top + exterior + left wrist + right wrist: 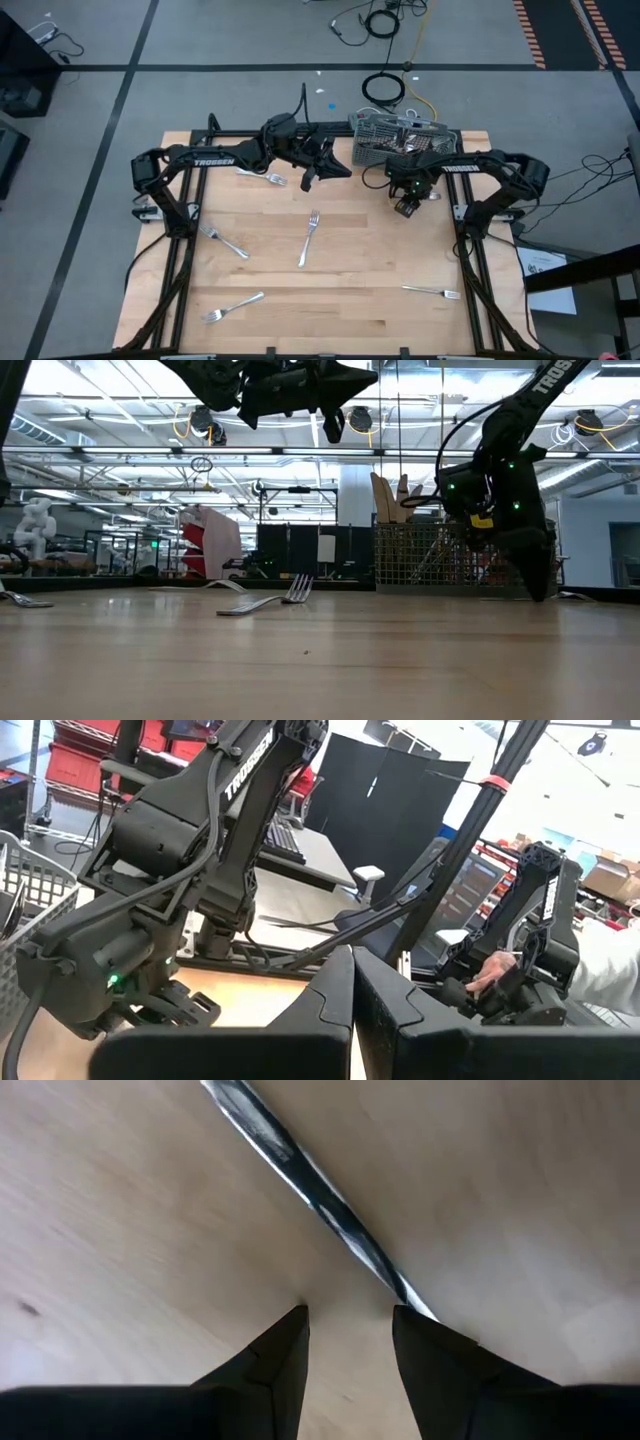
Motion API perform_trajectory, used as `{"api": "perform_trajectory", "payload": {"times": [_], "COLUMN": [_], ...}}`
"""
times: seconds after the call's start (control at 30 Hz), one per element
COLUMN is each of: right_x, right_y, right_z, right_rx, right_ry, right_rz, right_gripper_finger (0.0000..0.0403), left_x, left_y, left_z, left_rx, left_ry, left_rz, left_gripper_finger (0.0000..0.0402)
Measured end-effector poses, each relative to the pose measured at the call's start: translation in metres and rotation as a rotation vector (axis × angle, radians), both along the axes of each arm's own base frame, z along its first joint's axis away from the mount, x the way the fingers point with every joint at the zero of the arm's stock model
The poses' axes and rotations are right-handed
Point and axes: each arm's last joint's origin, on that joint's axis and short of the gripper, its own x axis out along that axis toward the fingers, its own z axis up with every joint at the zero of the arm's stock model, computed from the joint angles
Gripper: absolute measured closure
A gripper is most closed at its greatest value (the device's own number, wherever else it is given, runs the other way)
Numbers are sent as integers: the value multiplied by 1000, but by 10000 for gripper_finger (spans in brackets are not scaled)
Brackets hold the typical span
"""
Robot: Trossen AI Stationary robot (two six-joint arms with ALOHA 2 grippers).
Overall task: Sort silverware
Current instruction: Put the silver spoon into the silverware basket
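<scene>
Five forks [308, 240] on table [350, 310] (overhead only), left gripper [352, 982] pressed together, right gripper [350, 1335] spread beside utensil [300, 1175].

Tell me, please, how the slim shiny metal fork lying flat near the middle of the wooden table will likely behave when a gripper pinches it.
The slim shiny metal fork looks rigid, so it probably will not bend. It lies flat on the smooth wooden table, so fingers may slide it before catching. Its polished surface could slip in a light grip.

Grey floor [200, 40] with dark seam lines surrounds the wooden table [340, 290]. Coiled cables [385, 88] lie on it. Overhead strip lights [120, 450] illuminate a workshop hall containing red shelving [205, 545].
</scene>
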Motion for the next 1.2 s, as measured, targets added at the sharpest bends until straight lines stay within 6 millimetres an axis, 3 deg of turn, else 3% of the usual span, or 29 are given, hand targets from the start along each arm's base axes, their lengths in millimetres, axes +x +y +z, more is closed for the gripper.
{"api": "perform_trajectory", "payload": {"times": [0.37,0.5,0.7,1.2], "right_x": [16,17,22,27], "right_y": [4,2,-6,-4], "right_z": [4,14,20,-2], "right_rx": [126,-2,-137,-112], "right_ry": [-185,-115,-161,-256], "right_rz": [42,60,15,-49], "right_gripper_finger": [264,264,264,264], "left_x": [0,0,1,1], "left_y": [0,0,0,0], "left_z": [0,0,0,0], "left_rx": [4,8,10,3], "left_ry": [-3,-5,-5,-1], "left_rz": [0,8,26,28], "left_gripper_finger": [396,396,396,396]}}
